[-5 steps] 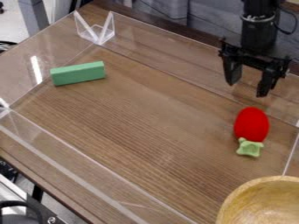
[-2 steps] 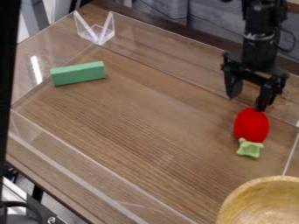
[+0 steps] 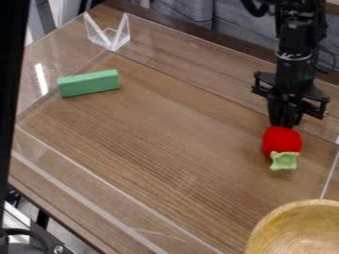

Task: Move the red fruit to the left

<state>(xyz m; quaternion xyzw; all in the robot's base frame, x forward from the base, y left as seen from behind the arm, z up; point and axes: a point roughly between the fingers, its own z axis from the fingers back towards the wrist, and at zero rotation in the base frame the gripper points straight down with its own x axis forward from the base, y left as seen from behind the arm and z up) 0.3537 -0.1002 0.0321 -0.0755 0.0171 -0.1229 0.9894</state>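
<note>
Green block (image 3: pixel 89 82) — one only — lies at upper left on the wooden table (image 3: pixel 159 139); one wooden bowl (image 3: pixel 302 230) fills the lower right corner. One gripper (image 3: pixel 288 121) at right — fingers drawn narrow over the single red fruit (image 3: pixel 281 141).

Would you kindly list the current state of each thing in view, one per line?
gripper: pointing straight down, fingers drawn in at the top of the red fruit; a firm grip cannot be confirmed.
red fruit: lying on the wooden table at the right, green cap toward the camera.
green block: lying flat at the far left, untouched.
wooden bowl: upright at the bottom right corner, partly out of frame.
</note>
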